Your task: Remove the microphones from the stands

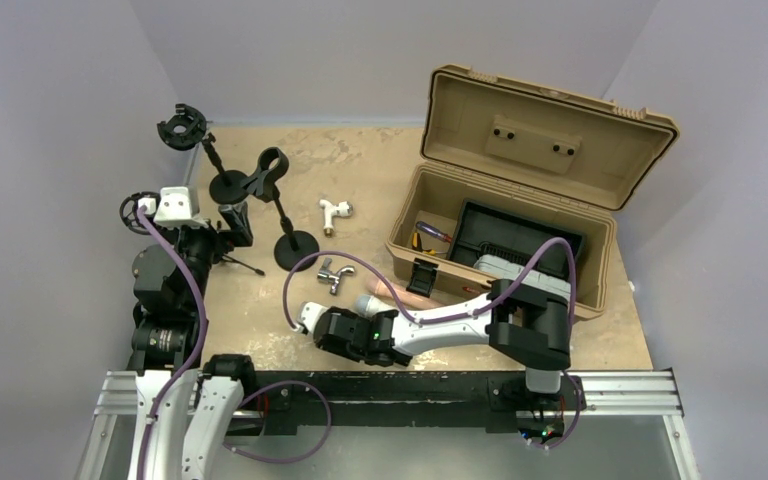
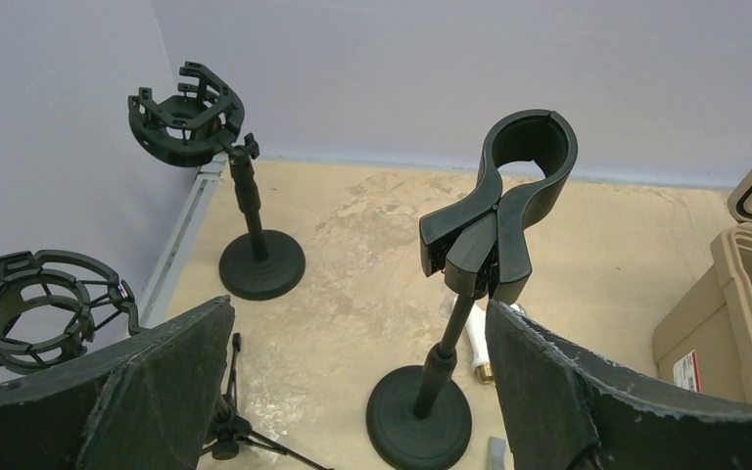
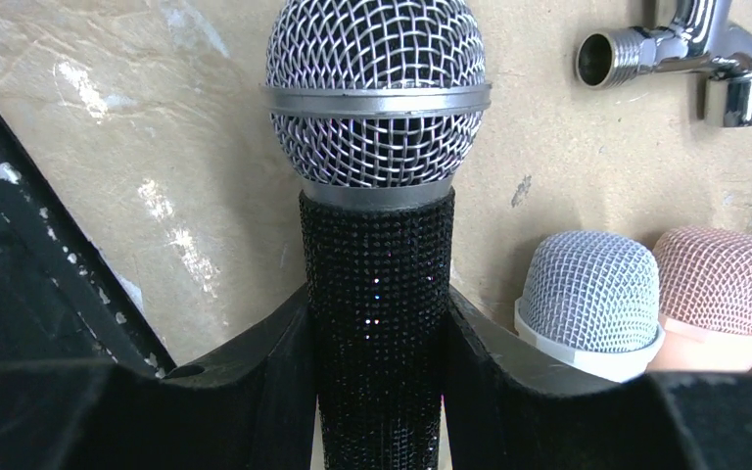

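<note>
A black glittery microphone [image 3: 377,294] with a silver mesh head is clamped by its handle between the fingers of my right gripper [image 3: 377,328], low over the table near the front [image 1: 310,318]. The clip stand [image 2: 499,211] stands upright on its round base [image 2: 419,419] with its clip empty. My left gripper [image 2: 362,392] is open a short way from that stand's pole without touching it, at the table's left [image 1: 232,222]; the pole is nearer the right finger [image 2: 587,392].
Two shock-mount stands [image 2: 188,113] [image 2: 34,308] stand at the left, one on a tripod. White [image 3: 587,299] and pink [image 3: 720,294] microphones lie beside my right gripper, near a chrome tap [image 3: 690,59]. A white tap [image 1: 335,212] and an open tan toolbox [image 1: 520,200] are further back.
</note>
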